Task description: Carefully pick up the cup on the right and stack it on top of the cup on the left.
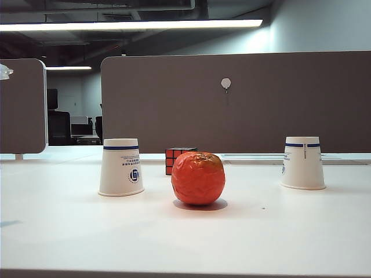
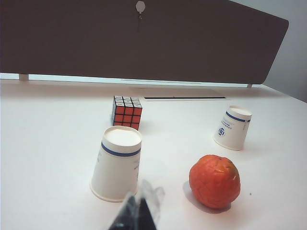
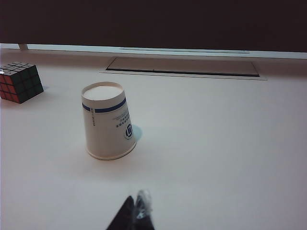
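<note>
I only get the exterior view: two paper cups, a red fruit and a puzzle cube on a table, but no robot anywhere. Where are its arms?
Observer: The right wrist view shows the right gripper back from the right cup, not touching it, with its jaws shut and empty.
Visitor: And the other one?
Observer: The left gripper hangs near the left cup. Its jaws look shut too and hold nothing.
Visitor: Is the cube touching that cup?
Observer: No. In the left wrist view the cube stands behind the cup, with bare table between them.
</note>
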`<action>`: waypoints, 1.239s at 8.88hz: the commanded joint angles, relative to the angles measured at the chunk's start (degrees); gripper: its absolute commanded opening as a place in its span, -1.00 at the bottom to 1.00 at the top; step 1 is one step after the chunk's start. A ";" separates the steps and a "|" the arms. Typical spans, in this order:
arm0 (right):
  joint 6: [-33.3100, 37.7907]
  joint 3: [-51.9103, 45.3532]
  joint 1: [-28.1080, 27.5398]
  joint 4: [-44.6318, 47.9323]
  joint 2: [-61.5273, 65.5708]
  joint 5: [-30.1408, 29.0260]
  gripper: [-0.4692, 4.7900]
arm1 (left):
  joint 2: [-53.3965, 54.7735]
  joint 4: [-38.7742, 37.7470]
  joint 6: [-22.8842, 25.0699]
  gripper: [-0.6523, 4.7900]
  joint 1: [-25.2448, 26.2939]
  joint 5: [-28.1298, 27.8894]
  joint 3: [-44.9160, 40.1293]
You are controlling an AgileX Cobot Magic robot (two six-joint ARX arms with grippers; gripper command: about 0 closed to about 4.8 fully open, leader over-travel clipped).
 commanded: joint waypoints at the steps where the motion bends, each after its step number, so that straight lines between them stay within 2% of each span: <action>1: 0.00 0.07 0.02 1.11 -0.09 -0.02 -0.82 | 0.00 0.33 0.42 -0.78 0.00 -0.17 0.11; 6: 0.00 0.07 0.02 1.31 -0.09 -0.02 -0.82 | 0.00 0.39 0.39 -0.78 -0.02 0.57 0.11; 7: 0.07 0.07 0.02 4.15 -0.09 -0.04 -0.83 | 0.00 1.62 0.28 -0.78 -0.02 6.49 0.11; 11: 0.66 0.07 0.02 10.32 -0.09 -0.04 -0.82 | 0.02 5.66 0.22 -0.78 -0.02 16.06 0.15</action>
